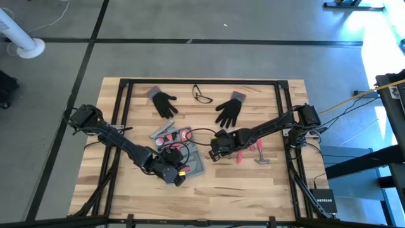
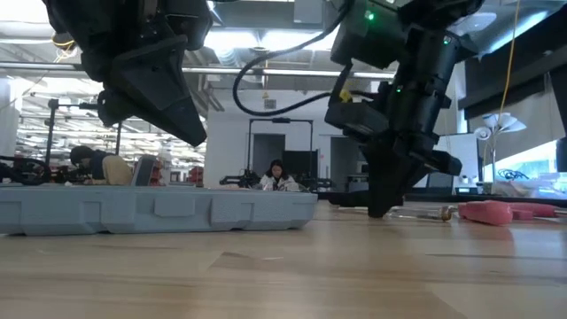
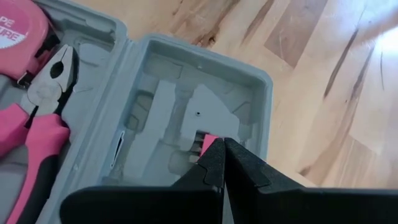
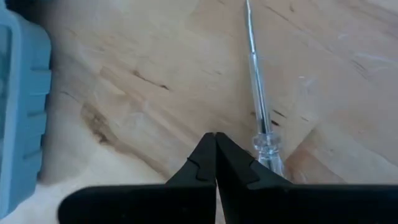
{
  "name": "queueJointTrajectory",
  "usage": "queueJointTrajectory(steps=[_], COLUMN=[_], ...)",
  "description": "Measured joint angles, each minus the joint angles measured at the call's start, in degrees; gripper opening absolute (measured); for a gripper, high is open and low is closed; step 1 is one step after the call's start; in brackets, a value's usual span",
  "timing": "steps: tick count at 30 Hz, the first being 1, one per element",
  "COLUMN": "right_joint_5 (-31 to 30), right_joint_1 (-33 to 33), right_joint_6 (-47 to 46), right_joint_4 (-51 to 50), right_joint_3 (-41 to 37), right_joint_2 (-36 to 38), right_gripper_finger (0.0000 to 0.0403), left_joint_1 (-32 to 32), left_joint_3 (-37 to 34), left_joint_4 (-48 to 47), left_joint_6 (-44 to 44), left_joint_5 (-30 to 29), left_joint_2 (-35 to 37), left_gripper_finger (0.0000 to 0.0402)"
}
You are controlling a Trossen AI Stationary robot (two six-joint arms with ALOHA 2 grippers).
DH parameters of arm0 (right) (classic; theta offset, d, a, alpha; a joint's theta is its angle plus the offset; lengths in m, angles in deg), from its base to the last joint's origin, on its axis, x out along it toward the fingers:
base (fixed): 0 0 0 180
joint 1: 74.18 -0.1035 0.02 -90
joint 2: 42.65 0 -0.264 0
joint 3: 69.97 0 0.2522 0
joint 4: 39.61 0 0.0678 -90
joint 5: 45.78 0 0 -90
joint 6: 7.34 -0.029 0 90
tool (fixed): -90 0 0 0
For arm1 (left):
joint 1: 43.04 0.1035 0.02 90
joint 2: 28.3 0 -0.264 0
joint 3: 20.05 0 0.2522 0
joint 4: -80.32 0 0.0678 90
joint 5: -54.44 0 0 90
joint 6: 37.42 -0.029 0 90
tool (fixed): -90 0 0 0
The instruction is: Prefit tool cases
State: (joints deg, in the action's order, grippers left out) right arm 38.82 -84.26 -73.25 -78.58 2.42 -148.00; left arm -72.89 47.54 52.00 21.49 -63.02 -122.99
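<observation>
Clenched left gripper [image 3: 222, 163] hangs over the open tool case [image 3: 258, 84] at lower centre of the high view. Pink-handled pliers [image 3: 37, 124] and a pink tape measure [image 3: 18, 28] fill its left recesses; the right half shows moulded hollows and a pink sliver. Right gripper [image 4: 215, 155], clenched on nothing, hovers beside a clear-handled screwdriver [image 4: 258, 106].

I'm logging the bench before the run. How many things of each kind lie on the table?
Black gloves: 2
Safety glasses: 1
Open tool case: 1
Pink-handled pliers in the case: 1
Pink tape measure in the case: 1
Clear-handled screwdriver: 1
Pink-handled tools right of the case: 2
Total: 9
</observation>
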Motion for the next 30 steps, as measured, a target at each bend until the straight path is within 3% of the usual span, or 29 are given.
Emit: queueJointTrajectory(steps=[30], right_joint_5=[-4.9], right_joint_1=[3.1], right_joint_6=[-7.8], right_joint_4=[-5.5], right_joint_3=[-0.1], right_joint_2=[0.7], right_gripper_finger=[0.0000], left_joint_1=[0.0], left_joint_3=[0.0], left_joint_4=[-0.1], left_joint_6=[-0.4], left_joint_5=[-0.3], left_joint_2=[0.0], left_gripper_finger=[0.0000])
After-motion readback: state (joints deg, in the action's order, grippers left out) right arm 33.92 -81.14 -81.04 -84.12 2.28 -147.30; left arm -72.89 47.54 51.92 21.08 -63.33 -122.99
